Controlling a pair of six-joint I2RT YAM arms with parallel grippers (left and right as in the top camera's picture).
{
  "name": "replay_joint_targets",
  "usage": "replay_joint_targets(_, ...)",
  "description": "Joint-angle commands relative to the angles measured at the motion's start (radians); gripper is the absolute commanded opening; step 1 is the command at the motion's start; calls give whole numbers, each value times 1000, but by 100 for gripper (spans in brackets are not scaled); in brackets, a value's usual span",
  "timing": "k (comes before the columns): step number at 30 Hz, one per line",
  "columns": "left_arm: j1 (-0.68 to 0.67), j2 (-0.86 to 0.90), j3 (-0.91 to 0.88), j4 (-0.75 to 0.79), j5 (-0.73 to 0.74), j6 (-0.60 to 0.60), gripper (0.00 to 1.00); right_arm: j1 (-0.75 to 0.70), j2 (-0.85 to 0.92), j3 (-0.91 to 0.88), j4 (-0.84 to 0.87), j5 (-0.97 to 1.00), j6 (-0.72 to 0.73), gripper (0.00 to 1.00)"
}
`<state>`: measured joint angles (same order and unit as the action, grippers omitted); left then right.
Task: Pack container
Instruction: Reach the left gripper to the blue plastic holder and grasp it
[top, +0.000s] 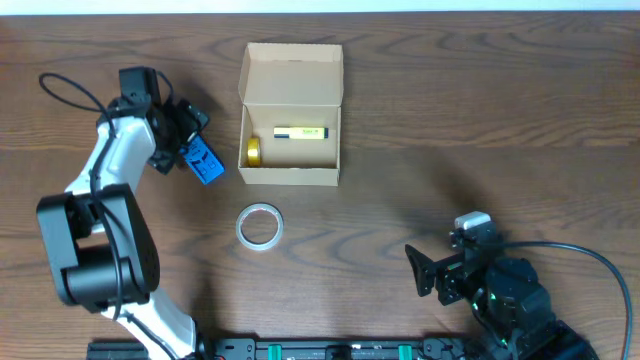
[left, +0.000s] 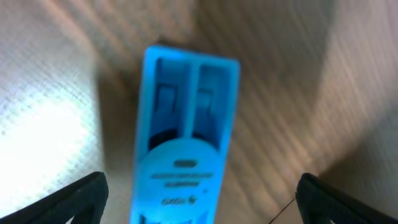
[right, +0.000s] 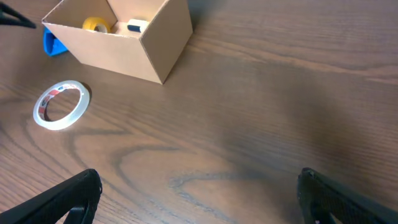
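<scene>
On a dark wooden tabletop (top: 480, 120), an open cardboard box (top: 290, 176) sits toward the far edge, flap lid standing up at its back, as packing appears to be partly done. To the box's left, the left gripper (top: 183, 135) hovers over a blue plastic dispenser (top: 204, 161), its fingers (left: 81, 198) spread wide on either side and not touching it. Well away from the box, on its near right, the right gripper (top: 428, 272) hangs idle, its fingers (right: 68, 199) likewise apart and empty. A clear tape roll (top: 260, 224) lies flat just in front of the box, unpacked. Inside the box rest a yellow marker (top: 300, 133) and, against the left wall, a yellow tape roll (top: 254, 151). The step in hand looks to be picking up the dispenser: it would go best with the fingers lowered squarely across its narrow sides, closed firmly, then lifted clear of the box's left wall before release.
</scene>
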<state>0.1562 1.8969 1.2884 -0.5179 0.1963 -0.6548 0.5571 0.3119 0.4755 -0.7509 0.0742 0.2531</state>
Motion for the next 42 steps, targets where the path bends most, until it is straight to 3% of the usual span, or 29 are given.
replay_joint_targets(1,2,45,70,-39,6,13,96,-8,-4,1,-1,-4,12,99)
replay_joint_targets(13,2,151,204,-220,-27,27,93,-8,-4,1,-1,-4,12,99)
replay_joint_targets(27,2,230,206,-242,-46,63,92,-8,-4,1,-1,-3,12,99)
replay_joint_targets(33,2,232,206,-242,-47,75,60,-8,-4,1,-1,-4,12,99)
replay_joint_targets(39,2,232,206,-243,-29,76,44,-8,-4,1,-1,-3,12,99)
replay_joint_targets(42,2,229,209,-244,2,76,43,-8,-4,1,-1,-4,12,99)
